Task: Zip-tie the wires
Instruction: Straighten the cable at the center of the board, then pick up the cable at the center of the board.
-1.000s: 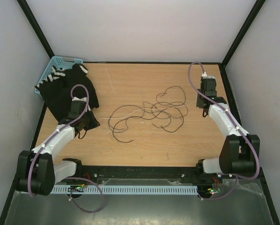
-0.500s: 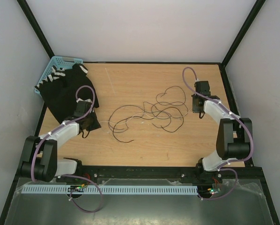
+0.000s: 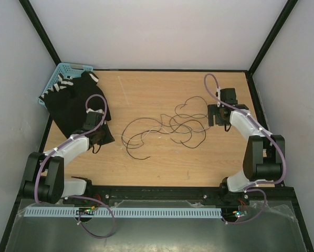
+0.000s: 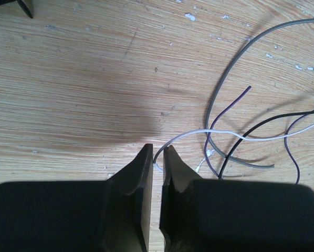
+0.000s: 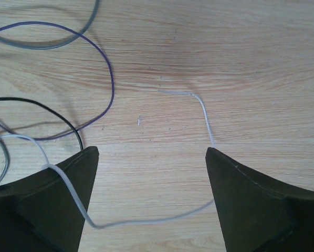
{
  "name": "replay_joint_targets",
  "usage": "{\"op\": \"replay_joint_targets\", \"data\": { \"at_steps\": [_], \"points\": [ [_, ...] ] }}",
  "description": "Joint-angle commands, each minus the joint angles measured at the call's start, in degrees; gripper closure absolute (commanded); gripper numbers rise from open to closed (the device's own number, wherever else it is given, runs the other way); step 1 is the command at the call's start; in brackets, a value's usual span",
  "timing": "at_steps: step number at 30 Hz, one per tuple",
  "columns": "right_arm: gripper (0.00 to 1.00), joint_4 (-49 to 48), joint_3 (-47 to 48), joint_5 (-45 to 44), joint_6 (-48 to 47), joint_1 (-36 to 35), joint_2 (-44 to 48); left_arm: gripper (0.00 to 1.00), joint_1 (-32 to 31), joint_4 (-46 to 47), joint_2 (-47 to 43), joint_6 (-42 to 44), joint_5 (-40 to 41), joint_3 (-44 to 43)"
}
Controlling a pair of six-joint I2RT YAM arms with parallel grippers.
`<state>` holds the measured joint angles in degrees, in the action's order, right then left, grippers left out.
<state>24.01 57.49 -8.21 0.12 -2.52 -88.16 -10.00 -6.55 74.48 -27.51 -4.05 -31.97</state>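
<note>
Wires (image 3: 180,124) thin, curly, on wood-grain table (image 3: 146,89) | L tool (image 4: 158,148) narrow, white strand (image 4: 220,131) at tips | R tool (image 5: 152,150) wide

L gripper (image 4: 157,153): jaws nearly closed, slim gap. Thin wires (image 4: 220,131) (white, grey, purple, black) curl R of tips on wooden tabletop (image 4: 94,79); white end at tips.

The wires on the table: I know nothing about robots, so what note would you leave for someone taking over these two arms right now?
Left gripper: jaws almost closed, with the end of a white strand at the tips. I cannot tell if it is pinched.
Right gripper: open, with a white strand looping between its fingers.
Wires: a loose tangle mid-table, between the two arms.
Zip tie: I cannot pick it out in any view.
Done: nothing is bundled or tied.
Left to do: gather the wires, find the tie and cinch it.
</note>
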Motion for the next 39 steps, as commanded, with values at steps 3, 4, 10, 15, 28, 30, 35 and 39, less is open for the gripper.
{"op": "replay_joint_targets", "data": {
  "at_steps": [3,4,10,15,28,30,35,39],
  "points": [
    [0.01,3.67,3.48,-0.41,-1.08,0.24,9.34,0.79,-0.2,0.69,-0.41,0.43,-0.34,-1.48],
    [0.01,3.67,3.96,-0.14,-0.86,0.17,10.46,0.78,-0.17,0.63,-0.31,0.5,-0.32,-1.44],
    [0.01,3.89,6.48,1.77,0.24,0.23,16.59,0.69,-0.18,-0.19,-0.92,0.97,1.15,-0.97],
    [0.01,3.19,7.39,1.36,1.52,0.24,19.94,0.56,0.01,-1.44,-2.32,1.27,2.39,-0.96],
    [0.01,-11.08,4.2,13.98,7.43,0.17,11.11,0.01,2.35,-9.84,-13.98,-0.92,9.5,-1.19],
    [0.01,-14.15,4.74,17.21,10.12,0.09,7.75,0.01,2.88,-11.72,-17.79,-1.88,11.08,-1.0],
    [0.01,-21.6,5.5,20.06,16.56,-3.11,0.71,0.01,3.5,-12.23,-27.7,-3.02,8.47,-0.98],
    [0.03,-24.86,6.77,17.12,20.65,-6.42,-5.58,0.01,3.5,-11.79,-35.24,-2.06,4.2,-1.89]
  ]
}}
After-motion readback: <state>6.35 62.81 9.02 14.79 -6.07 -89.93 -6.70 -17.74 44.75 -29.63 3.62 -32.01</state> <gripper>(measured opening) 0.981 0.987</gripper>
